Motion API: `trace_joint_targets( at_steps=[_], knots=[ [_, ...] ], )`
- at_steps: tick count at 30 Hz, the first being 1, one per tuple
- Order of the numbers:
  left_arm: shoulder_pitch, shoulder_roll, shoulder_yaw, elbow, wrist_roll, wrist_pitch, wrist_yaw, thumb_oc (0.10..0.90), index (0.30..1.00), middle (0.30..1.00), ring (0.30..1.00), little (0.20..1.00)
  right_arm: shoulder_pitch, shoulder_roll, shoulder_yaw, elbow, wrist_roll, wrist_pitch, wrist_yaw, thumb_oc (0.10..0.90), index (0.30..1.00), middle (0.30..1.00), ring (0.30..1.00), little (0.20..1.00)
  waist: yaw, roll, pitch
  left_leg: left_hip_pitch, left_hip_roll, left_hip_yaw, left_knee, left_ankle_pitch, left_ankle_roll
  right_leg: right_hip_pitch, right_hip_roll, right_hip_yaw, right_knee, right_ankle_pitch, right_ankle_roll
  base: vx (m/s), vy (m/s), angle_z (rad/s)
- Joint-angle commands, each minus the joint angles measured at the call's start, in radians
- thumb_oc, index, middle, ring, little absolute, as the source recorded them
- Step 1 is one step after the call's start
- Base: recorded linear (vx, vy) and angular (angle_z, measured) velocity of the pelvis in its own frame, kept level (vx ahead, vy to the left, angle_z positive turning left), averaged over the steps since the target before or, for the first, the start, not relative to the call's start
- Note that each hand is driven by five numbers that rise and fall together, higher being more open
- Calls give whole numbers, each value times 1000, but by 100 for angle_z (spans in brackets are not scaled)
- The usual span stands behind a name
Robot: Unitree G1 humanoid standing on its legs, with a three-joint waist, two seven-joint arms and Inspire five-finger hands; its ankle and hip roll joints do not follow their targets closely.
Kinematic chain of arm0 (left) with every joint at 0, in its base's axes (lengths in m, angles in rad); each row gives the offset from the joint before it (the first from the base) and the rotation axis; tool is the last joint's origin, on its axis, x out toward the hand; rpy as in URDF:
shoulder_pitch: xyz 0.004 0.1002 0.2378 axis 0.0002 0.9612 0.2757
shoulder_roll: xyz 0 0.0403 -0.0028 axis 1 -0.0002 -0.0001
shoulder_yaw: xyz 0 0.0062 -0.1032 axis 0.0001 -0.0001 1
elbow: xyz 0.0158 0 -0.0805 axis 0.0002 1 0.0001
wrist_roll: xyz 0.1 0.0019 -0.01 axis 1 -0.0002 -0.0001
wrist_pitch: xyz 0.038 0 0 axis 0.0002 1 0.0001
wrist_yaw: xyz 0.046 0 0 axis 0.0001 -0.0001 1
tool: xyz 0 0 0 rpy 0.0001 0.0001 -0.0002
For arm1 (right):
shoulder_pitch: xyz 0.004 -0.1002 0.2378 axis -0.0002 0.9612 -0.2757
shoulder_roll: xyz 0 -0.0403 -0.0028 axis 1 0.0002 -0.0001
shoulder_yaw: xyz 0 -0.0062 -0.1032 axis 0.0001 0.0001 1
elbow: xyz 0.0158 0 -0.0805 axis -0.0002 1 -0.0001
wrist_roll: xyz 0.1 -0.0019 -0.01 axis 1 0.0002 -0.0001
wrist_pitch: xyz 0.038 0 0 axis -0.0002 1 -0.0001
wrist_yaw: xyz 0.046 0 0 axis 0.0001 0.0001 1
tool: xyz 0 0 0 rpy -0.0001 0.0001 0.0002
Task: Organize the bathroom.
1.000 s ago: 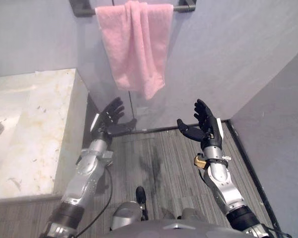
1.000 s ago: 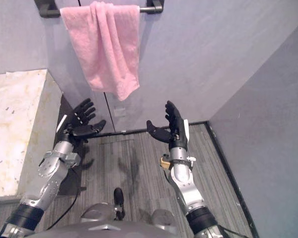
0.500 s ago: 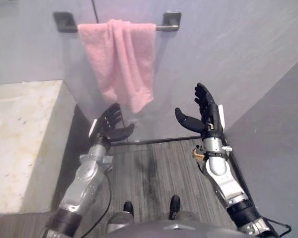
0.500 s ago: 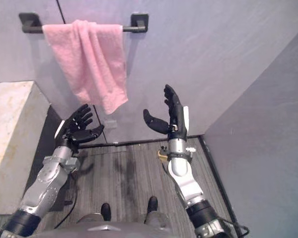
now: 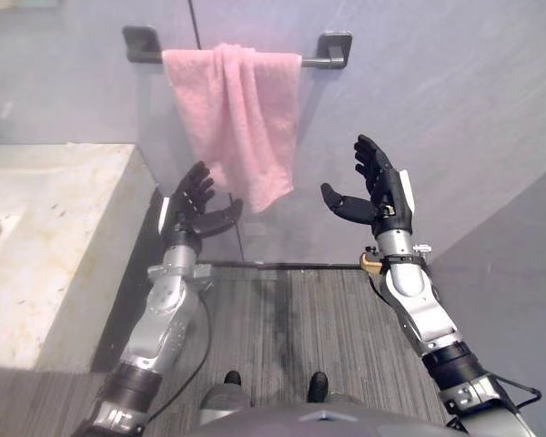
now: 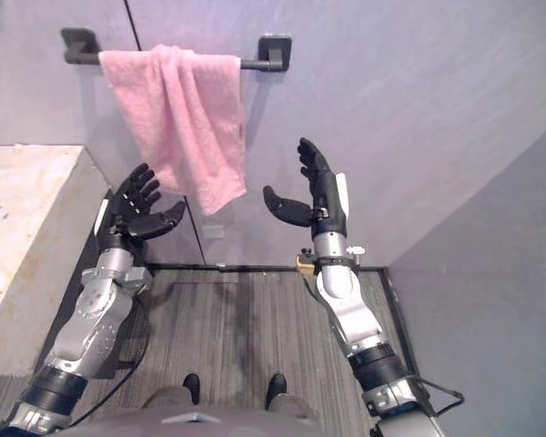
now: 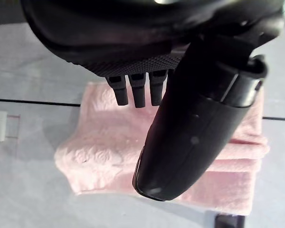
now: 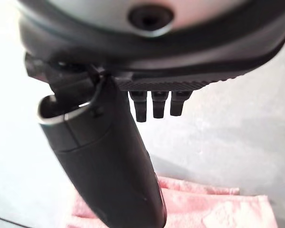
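Both hands are up with fingers spread and holding nothing, the left hand [image 5: 193, 202] just below the pink towel [image 5: 241, 118] and the right hand [image 5: 375, 187] off to the side, near the wall. My guess is they're raised like that to reach the towel, which hangs bunched and lopsided on the dark rail [image 5: 314, 62], so it probably needs straightening. Hard to tell how it's folded over the rail, since the back layer is hidden. The sink counter [image 5: 55, 237] is cut off at the view's edge.
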Motion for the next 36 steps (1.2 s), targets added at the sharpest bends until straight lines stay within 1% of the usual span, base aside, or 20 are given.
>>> trace_joint_targets(
  at_steps=[1,2,4,7,9,13,16,19,23,24,25,26,27,28,29,30,33,35,36],
  knots=[
    [-53,11,12,-35,50,-135,-59,800,900,900,900,900,-116,-17,-13,-72,-4,-61,25,800,900,900,900,900,-8,-50,-56,-28,6,66,8,34,-2,-7,7,53,-7,1,-1,49,77,34],
    [-54,10,3,-31,50,-135,-54,800,900,900,900,900,-133,-31,-5,-77,15,-46,31,800,900,900,900,900,-9,-47,-61,-13,1,55,-25,25,0,-8,1,49,-7,-2,2,69,114,20],
    [-66,7,-13,-15,62,-142,-42,800,900,900,900,900,-167,-42,-2,-54,45,-40,43,800,900,900,900,900,-14,-40,-71,19,2,64,-77,30,-3,-6,-3,37,-7,-4,6,82,124,-4],
    [-85,10,-23,-15,63,-127,-37,800,900,900,900,900,-204,-45,-14,-30,69,-34,53,800,900,900,900,900,-16,-34,-87,35,-2,62,-100,26,-4,-4,-5,25,-7,-5,9,100,88,-4],
    [-93,17,-24,-10,55,-121,-30,800,900,900,900,900,-245,-51,-21,-17,67,-1,46,800,900,900,900,900,-12,-33,-98,43,-10,62,-104,18,-2,-4,-10,20,-7,-3,11,138,82,1],
    [-86,22,-16,-9,53,-121,-34,800,900,900,900,900,-265,-49,-29,5,65,4,34,800,900,900,900,900,-5,-33,-102,48,-14,69,-104,10,1,-2,-15,15,-7,-2,12,96,50,2],
    [-50,29,1,-12,55,-125,-36,800,900,900,900,900,-284,-43,-49,21,54,12,0,800,900,900,900,900,5,-34,-105,57,-19,75,-105,-2,8,0,-19,16,-7,-4,13,112,63,1],
    [-38,29,4,-8,58,-127,-30,800,900,900,900,900,-291,-42,-56,23,53,25,6,800,900,900,900,900,10,-34,-107,58,-22,78,-106,-5,12,3,-20,13,-7,-4,14,87,72,4],
    [-31,37,17,-16,46,-119,-38,800,900,900,900,900,-307,-49,-56,47,41,23,2,800,900,900,900,900,24,-41,-98,65,-41,65,-96,-19,25,15,-44,14,-7,6,23,106,85,1],
    [-29,46,17,-23,53,-120,-43,800,900,900,900,900,-297,-45,-59,42,26,15,2,800,900,900,900,900,22,-40,-83,71,-54,62,-89,-25,42,6,-62,14,52,2,32,76,38,-2],
    [-29,49,17,-24,55,-120,-45,800,900,900,900,900,-294,-44,-60,40,24,12,1,800,900,900,900,900,23,-40,-80,71,-56,62,-87,-25,45,0,-67,14,71,-4,34,95,21,-2],
    [-24,56,18,-31,62,-114,-44,800,900,900,900,900,-279,-41,-63,28,32,1,0,800,900,900,900,900,19,-41,-65,73,-63,54,-74,-30,57,-42,-81,18,161,15,48,85,-18,1],
    [-17,59,17,-33,66,-114,-39,800,900,900,900,900,-270,-36,-64,11,41,1,3,800,900,900,900,900,8,-47,-52,83,-69,42,-67,-39,63,-91,-76,37,198,42,61,142,-61,-4],
    [-16,67,17,-32,56,-115,-36,800,900,900,900,900,-269,-29,-57,2,34,-1,1,800,900,900,900,900,-3,-54,-36,100,-71,33,-65,-54,58,-137,-69,38,171,72,69,199,-118,-9],
    [-28,83,17,-31,58,-127,-45,800,900,900,900,900,-266,-23,-43,-6,10,-8,2,800,900,900,900,900,-1,-61,-15,102,-67,29,-49,-73,62,-148,-71,4,157,64,65,203,-135,0],
    [-33,80,11,-24,61,-129,-46,800,900,900,900,900,-277,-30,-40,6,25,-5,1,800,900,900,900,900,-3,-65,-18,97,-72,21,-46,-76,67,-125,-38,32,115,49,45,169,-125,14],
    [-41,57,4,-21,51,-128,-23,800,900,900,900,900,-328,-47,-28,33,41,12,9,800,900,900,900,900,11,-69,-23,96,-64,20,-47,-65,55,-75,-20,25,51,53,29,111,-54,10],
    [-51,44,-7,-19,83,-125,-10,800,900,900,900,900,-396,-58,-24,90,78,29,22,800,900,900,900,900,26,-71,-34,96,-55,35,-65,-52,44,-22,-5,20,7,38,12,130,9,-2],
    [-51,44,-7,-19,86,-124,-9,800,900,900,900,900,-403,-61,-25,98,84,31,24,800,900,900,900,900,30,-71,-37,96,-54,35,-68,-49,42,-13,-2,22,2,34,10,131,16,-2]
  ],
)
